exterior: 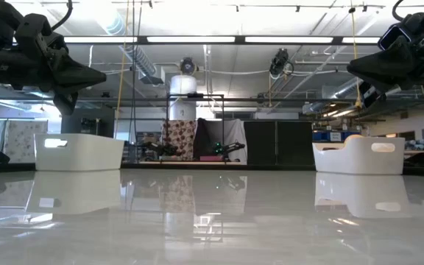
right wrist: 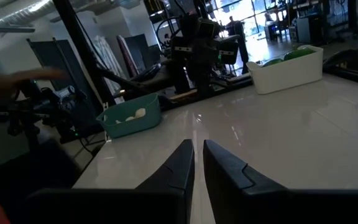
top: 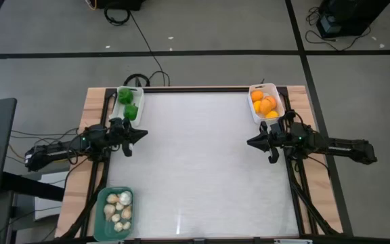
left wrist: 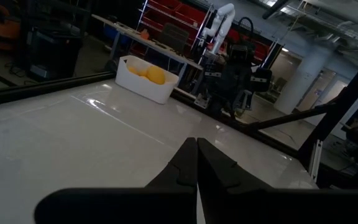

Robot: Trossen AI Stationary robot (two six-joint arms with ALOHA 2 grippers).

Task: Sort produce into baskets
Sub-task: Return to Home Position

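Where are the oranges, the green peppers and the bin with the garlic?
oranges (top: 266, 105): high view, on the middle orange in the white bin.
green peppers (top: 132, 112): high view, on the pepper nearest the left arm.
teal bin (right wrist: 132, 126): right wrist view, on its front wall.

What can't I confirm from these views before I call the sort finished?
High view: the garlic pieces in the green bin overlap and are too small to count.
Low view: the walls of the white bins hide their contents; the green bin is out of frame.
Right wrist view: a blur at the edge, unidentifiable.
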